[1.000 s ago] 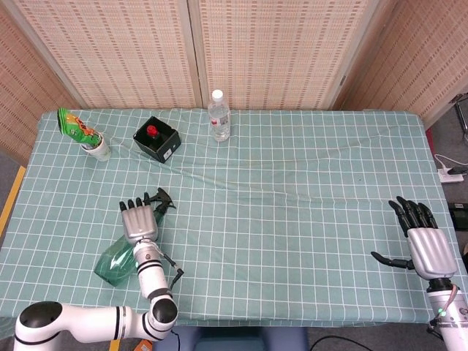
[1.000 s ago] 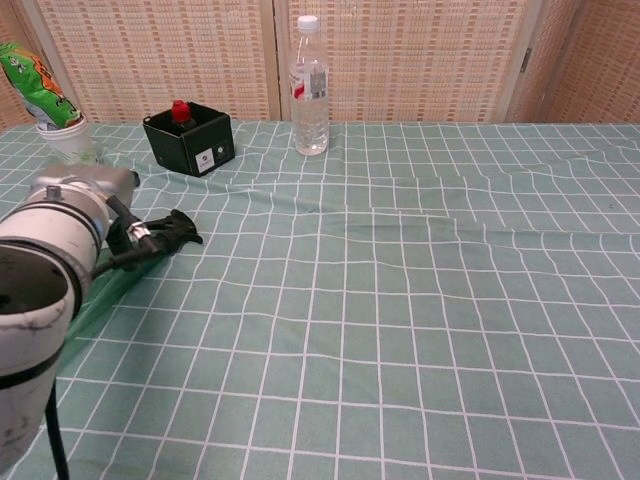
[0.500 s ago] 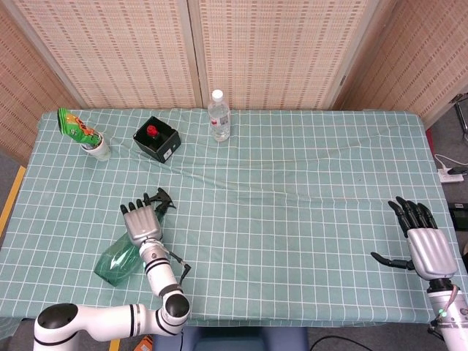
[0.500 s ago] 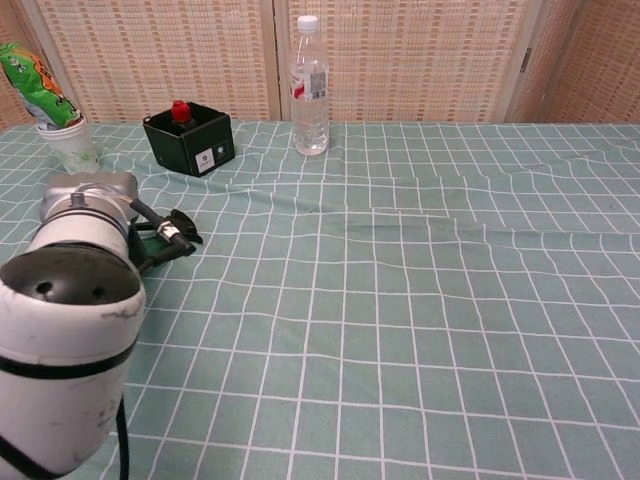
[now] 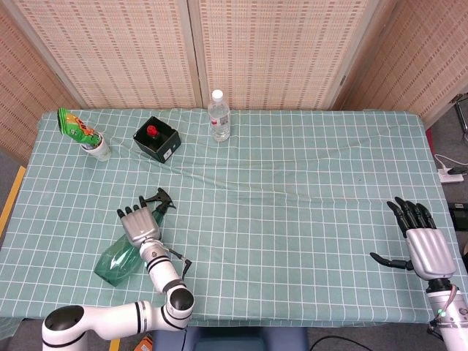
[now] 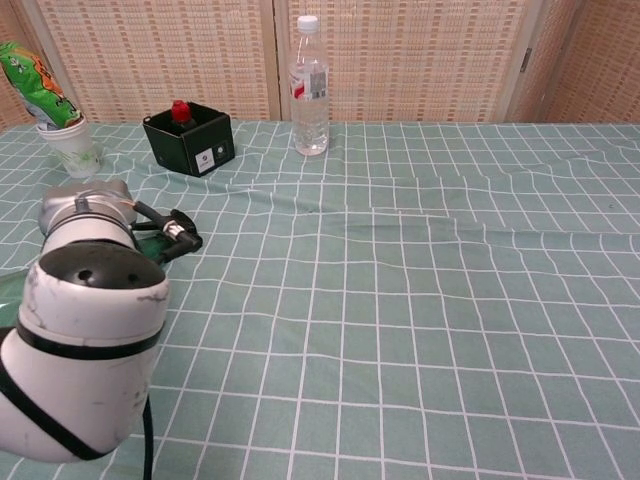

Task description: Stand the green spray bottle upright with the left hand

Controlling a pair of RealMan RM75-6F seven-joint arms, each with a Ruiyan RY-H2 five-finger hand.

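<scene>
Over the last second the left hand (image 5: 136, 223) sinks slightly over the neck of the green spray bottle (image 5: 117, 261), while its elbow swings inward under the table edge, so in the chest view the forearm now fills the lower left corner. The bottle itself has not moved: it lies on its side on the table (image 5: 292, 219), body toward the near left edge and black trigger head (image 5: 161, 200) pointing away toward the middle. The hand hovers flat above the neck with its fingers spread and not closed around anything; I cannot tell whether the palm touches the bottle. This looks like lining up for the grasp, so the uprighting itself is not yet begun.

The bottle's body sits close to the near edge, so tipping it up should carry it inward, toward the open cloth right of the trigger head. The black box (image 5: 156, 139), the cup with the snack bag (image 5: 95, 145) and the water bottle (image 5: 219, 116) stand well apart at the back. The right hand (image 5: 425, 246) rests open, fingers apart, near the far right edge, holding nothing.
</scene>
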